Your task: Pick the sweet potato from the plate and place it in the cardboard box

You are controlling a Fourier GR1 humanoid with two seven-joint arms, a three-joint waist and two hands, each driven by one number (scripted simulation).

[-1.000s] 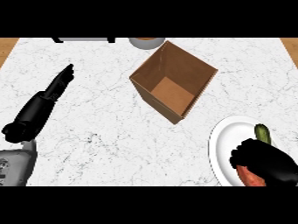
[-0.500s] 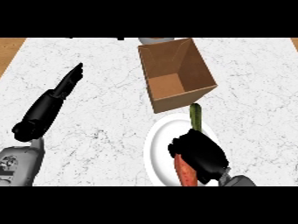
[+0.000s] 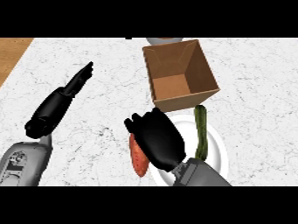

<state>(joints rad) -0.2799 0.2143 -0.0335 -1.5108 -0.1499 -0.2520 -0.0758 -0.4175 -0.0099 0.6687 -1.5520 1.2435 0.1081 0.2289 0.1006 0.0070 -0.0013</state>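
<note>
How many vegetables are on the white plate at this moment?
1: a long green vegetable at the plate's right. The orange sweet potato is in the right hand, lifted off the plate. The hand may hide more.

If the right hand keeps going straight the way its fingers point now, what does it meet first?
Most likely the near wall of the cardboard box. The right hand points up the view from over the plate, with the sweet potato in its grip. Height is unclear, so it might pass over the rim.
</note>
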